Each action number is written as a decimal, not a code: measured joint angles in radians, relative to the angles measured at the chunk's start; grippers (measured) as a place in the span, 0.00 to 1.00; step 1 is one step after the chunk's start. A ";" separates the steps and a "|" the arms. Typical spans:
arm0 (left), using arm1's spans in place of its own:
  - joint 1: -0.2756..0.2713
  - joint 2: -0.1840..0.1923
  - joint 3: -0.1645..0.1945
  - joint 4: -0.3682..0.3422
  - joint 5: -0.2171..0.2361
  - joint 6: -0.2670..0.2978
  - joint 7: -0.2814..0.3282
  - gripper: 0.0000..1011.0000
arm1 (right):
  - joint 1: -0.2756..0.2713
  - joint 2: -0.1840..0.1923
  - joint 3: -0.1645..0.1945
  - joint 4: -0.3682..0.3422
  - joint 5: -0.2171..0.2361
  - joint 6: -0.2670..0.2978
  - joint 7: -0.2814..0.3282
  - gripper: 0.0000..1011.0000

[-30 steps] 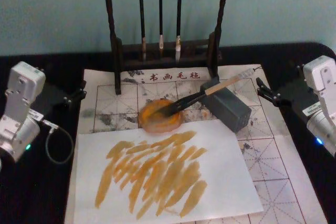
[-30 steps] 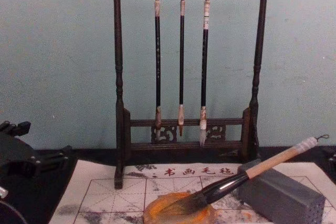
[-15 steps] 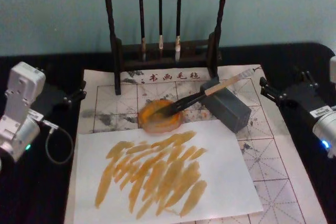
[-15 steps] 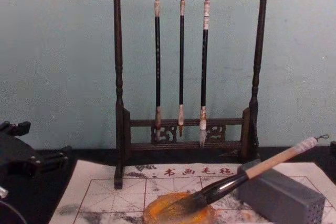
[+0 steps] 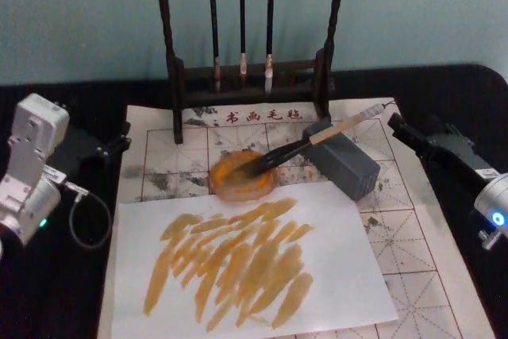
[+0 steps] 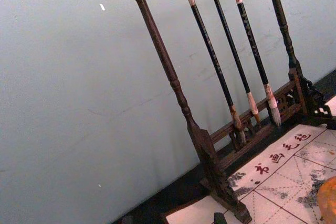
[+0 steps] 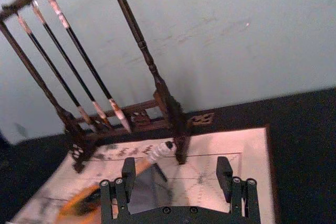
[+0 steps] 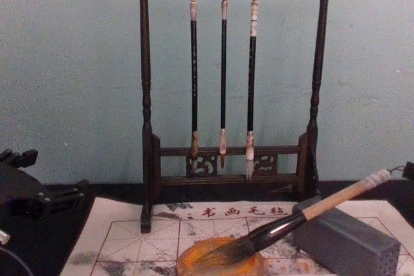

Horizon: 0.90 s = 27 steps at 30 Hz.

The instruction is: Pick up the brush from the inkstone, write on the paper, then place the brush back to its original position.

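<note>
Head, brush [image 5: 305,144]: tip in the inkstone [image 5: 225,188], handle propped on the grey block [image 5: 353,168]. Long axis runs from the dish toward the robot's far right; looped end points at the right gripper [image 5: 397,131].
Head, nearer arm: right, just beside the looped end. Left gripper [image 5: 123,139] parked well apart, off the left edge of the paper [image 5: 401,236].
Head, overlay: plain white sheet [image 5: 349,271] with amber strokes lies on the paper, on the robot's side of the dish.
Left wrist, scene: brush rack [image 6: 173,82], three thin brushes [image 6: 232,51] hanging, red characters on the paper [image 6: 294,163].
Right wrist, claw: fingers [image 7: 126,174] spread wide, nothing held. White-wrapped brush end [image 7: 157,153] lies ahead between them, untouched.
Chest, brush [image 8: 304,214]: tilted, bristles low in the inkstone [image 8: 187,264], handle rising over the grey block [image 8: 349,240].
Chest, left gripper [image 8: 52,176]: spread, empty.
Judgement: pick-up falls to the right arm, jaws set across the handle's axis.
</note>
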 joint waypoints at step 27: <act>0.000 0.000 0.000 0.000 0.000 0.000 0.000 0.99 | 0.124 -0.103 -0.019 0.199 0.347 0.165 0.132 0.99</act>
